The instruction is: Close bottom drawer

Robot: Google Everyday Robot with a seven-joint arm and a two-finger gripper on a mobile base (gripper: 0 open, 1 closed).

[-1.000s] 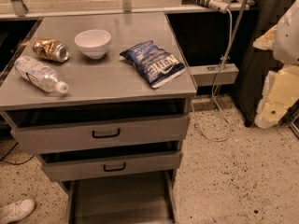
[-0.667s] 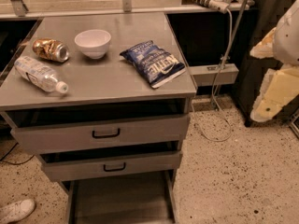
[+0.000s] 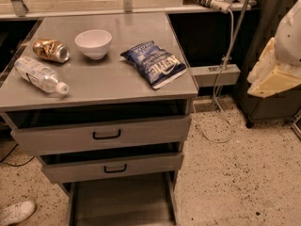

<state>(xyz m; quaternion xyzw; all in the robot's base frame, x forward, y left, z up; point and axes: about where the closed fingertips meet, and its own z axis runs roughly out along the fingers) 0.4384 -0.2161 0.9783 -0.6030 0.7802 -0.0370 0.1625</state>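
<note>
Motion so far is only in the arm (image 3: pixel 289 32), whose gripper (image 3: pixel 274 76) has stayed at about the same height, well off the bench's (image 3: pixel 117 86) right edge, its grasp impossible to tell, while the bottom drawer (image 3: pixel 120 201) stays pulled out below the front edge, unclosed.

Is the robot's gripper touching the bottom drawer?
Apart. In the camera view the gripper hangs at the far right edge, and speckled floor lies between it and the pulled-out bottom drawer.

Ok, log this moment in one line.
bottom drawer: pulled out | claw: at view's right edge, away from cabinet | task: not done
</note>
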